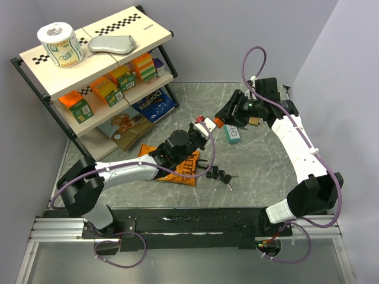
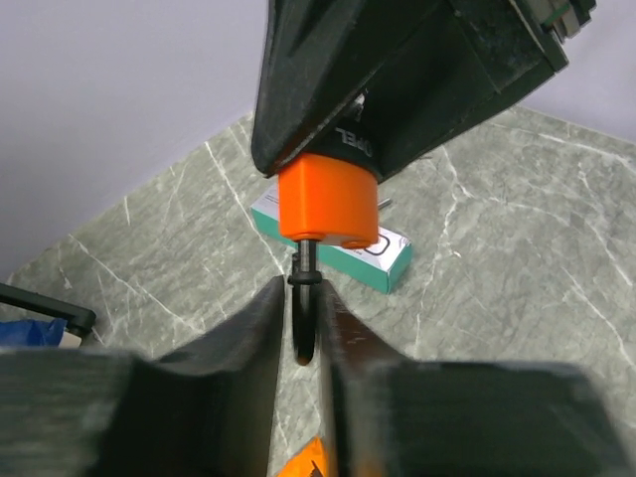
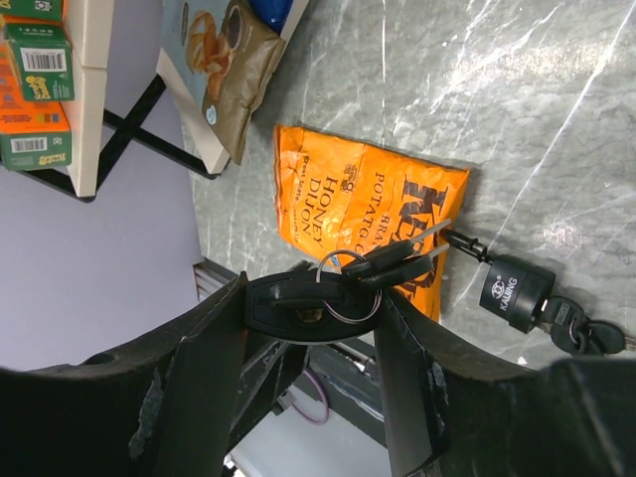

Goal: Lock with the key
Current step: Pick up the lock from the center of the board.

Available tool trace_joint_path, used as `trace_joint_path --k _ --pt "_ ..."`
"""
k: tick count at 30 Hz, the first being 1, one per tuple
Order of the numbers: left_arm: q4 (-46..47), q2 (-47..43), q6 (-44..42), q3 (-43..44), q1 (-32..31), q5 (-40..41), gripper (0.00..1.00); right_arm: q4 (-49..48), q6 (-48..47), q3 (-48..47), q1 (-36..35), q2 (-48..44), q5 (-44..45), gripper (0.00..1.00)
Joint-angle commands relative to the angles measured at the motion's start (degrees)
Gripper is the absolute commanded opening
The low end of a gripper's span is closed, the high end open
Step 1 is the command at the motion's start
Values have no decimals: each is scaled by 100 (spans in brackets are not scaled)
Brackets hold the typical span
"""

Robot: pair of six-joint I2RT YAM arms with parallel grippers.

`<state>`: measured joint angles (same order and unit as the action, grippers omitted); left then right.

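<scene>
My left gripper point(image 1: 205, 126) is shut on the thin black shackle point(image 2: 303, 318) of a small orange padlock point(image 1: 218, 122), held above the table. In the left wrist view the fingertips point(image 2: 268, 308) pinch the shackle and the orange body point(image 2: 328, 204) points away, held in my right gripper point(image 1: 228, 115). My right gripper point(image 3: 308, 293) is shut on the black end of the orange padlock. A ring with two spare keys point(image 3: 397, 260) hangs from it. The orange part of the padlock is hidden behind the black end in the right wrist view.
A green-and-white box point(image 1: 234, 134) lies under the grippers. An orange chips bag point(image 1: 185, 167) and a black padlock with keys point(image 3: 515, 288) lie on the marble table. A brass padlock point(image 1: 253, 120) sits near the right wrist. A stocked shelf point(image 1: 100, 65) stands at the back left.
</scene>
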<state>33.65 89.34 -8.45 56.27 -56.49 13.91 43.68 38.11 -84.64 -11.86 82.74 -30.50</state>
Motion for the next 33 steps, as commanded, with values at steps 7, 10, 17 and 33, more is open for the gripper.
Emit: trace_joint_path --k 7,10,17,33 --pt "125 -144 62 218 147 -378 1 -457 -118 -35 -36 -381 -315 27" --pt "-226 -452 440 288 375 -994 1 -448 -531 -245 17 -416 -255 97" --pt "-1623 -1093 1071 525 911 -3120 1 -1440 -2226 43 482 -1415 -727 99" --pt "-4841 -1349 -465 1825 1685 -7182 1 378 -7247 870 -79 -2623 -3120 99"
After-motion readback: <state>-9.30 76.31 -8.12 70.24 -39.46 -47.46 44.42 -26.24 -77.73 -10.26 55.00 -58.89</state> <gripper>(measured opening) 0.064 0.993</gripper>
